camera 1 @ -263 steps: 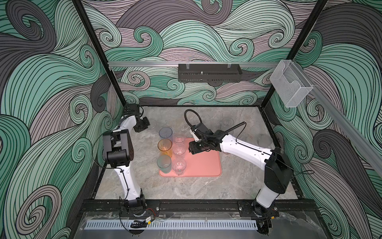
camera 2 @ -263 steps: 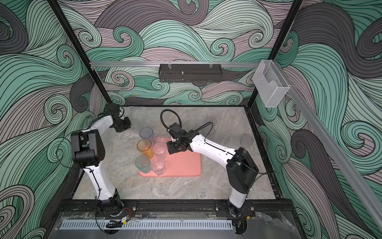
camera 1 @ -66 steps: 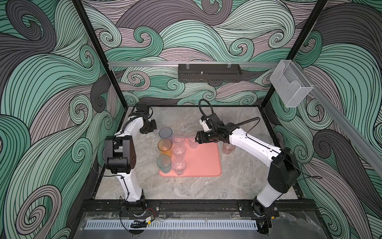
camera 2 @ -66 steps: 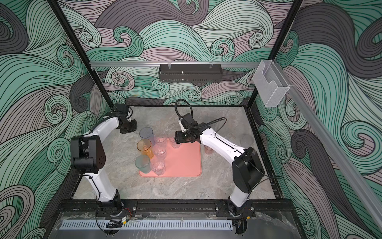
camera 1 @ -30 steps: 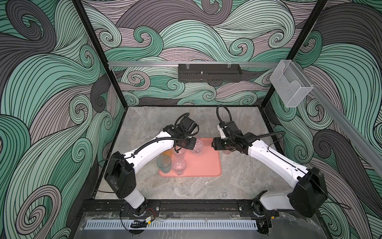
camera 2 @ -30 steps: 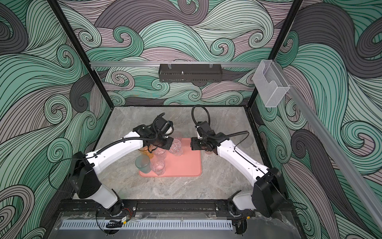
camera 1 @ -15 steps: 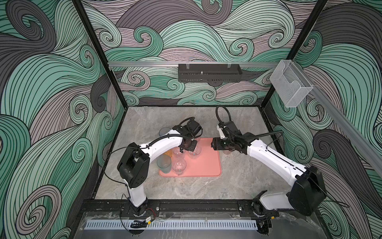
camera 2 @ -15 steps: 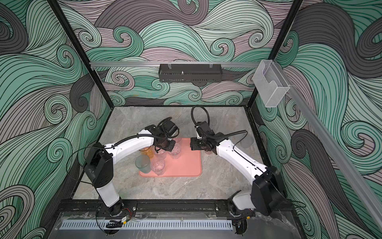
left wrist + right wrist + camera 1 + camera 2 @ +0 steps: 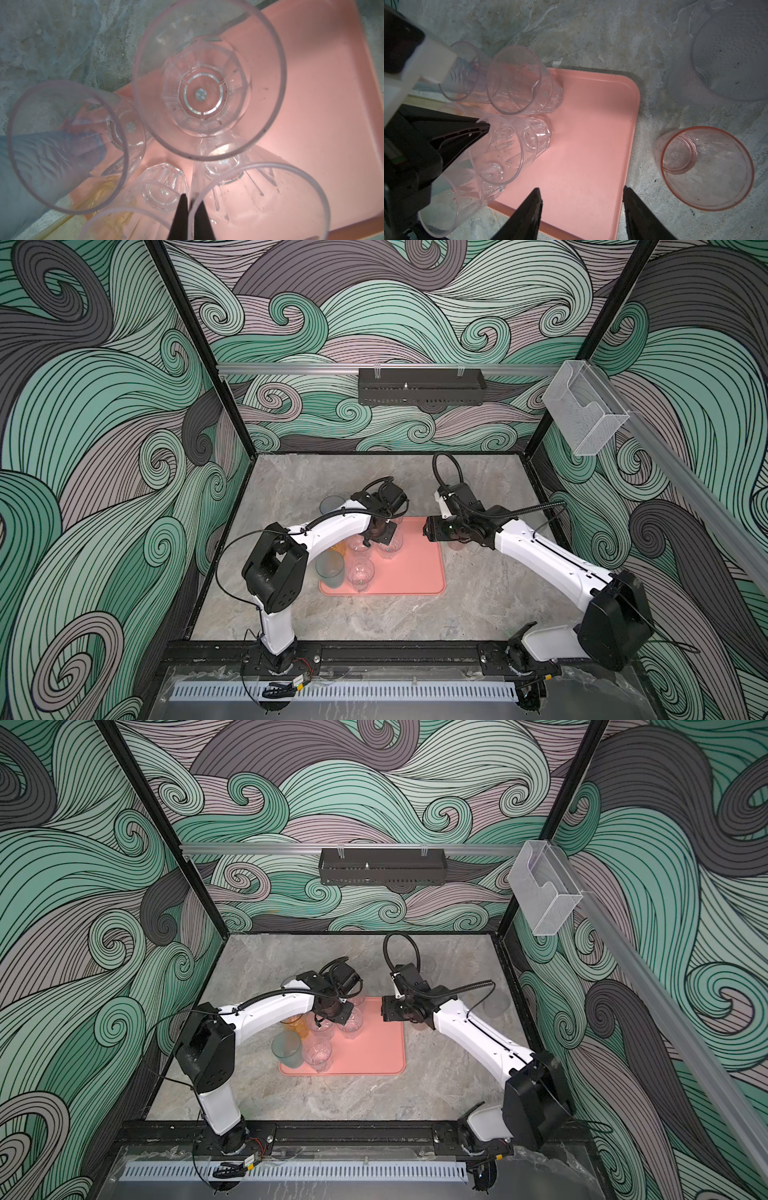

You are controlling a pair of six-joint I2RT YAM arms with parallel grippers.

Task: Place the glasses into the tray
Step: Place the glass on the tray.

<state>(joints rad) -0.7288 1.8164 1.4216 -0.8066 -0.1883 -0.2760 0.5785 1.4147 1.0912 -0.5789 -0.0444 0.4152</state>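
Observation:
The salmon-pink tray point(image 9: 409, 572) lies mid-table. My left gripper point(image 9: 380, 533) point(image 9: 190, 200) is shut on the rim of a clear glass point(image 9: 391, 545) point(image 9: 259, 165) over the tray's far part; the right wrist view shows this grip on the clear glass point(image 9: 500, 149). Whether its base rests on the tray I cannot tell. On the tray's left side stand a teal tumbler point(image 9: 330, 570), an orange tumbler point(image 9: 297, 1027) and clear glasses point(image 9: 360, 572). My right gripper point(image 9: 428, 529) point(image 9: 581, 188) hangs open and empty over the tray's far right corner. A pink-red tumbler point(image 9: 704, 168) stands on the table beside it.
A blue-grey tumbler point(image 9: 330, 505) stands at the tray's far left corner. A large cloudy glass point(image 9: 726, 62) stands on the marble table point(image 9: 374, 622) beyond the pink-red tumbler. A black rack point(image 9: 422, 386) and a clear wall box point(image 9: 584, 414) hang on the enclosure's frame.
My left arm's elbow has moved away from the left wall, while its gripper, holding the clear glass, has swung right over the tray. The right arm has moved to the right.

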